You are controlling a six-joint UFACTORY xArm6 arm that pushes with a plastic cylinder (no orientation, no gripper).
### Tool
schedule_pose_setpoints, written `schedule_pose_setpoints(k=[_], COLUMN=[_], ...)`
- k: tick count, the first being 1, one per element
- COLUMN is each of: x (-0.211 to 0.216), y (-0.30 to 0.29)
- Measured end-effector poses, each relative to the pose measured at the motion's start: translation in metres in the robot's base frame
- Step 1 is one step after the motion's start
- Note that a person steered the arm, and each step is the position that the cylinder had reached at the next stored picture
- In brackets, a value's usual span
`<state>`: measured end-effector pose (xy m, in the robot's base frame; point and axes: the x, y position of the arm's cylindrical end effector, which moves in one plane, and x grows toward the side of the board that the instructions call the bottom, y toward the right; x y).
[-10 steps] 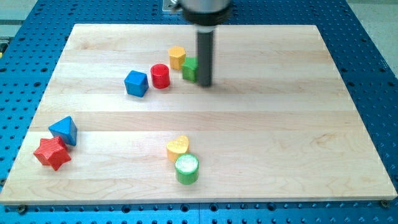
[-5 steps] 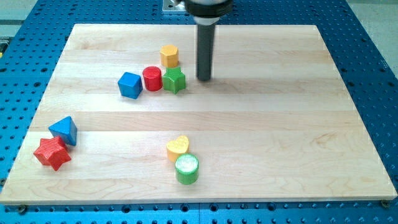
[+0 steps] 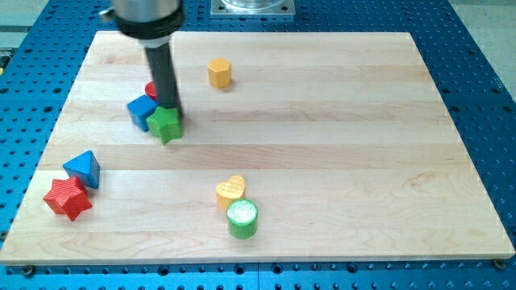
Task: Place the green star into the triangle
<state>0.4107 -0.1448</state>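
Green star (image 3: 164, 125) is pressed by my tip (image 3: 172, 111) on the wooden surface (image 3: 339, 153).
No claw is fitted, only a rod. The star is seen touching the blue cube (image 3: 142, 111), well apart from the blue triangle (image 3: 83, 168).

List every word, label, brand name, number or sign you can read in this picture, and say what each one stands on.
None: no readable text shows anywhere.
The wooden board is bare of print.
The blocks, such as the green star, blue triangle and yellow heart, carry no marks.
My tip, just above the green star, has none either.
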Motion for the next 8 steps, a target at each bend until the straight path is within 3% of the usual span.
schedule_pose_setpoints(k=[1, 3, 4, 5, 6, 8], x=[0.037, 0.037, 0.082, 0.098, 0.061, 0.061], y=[-0.028, 0.071, 0.041, -0.014, 0.029, -0.063])
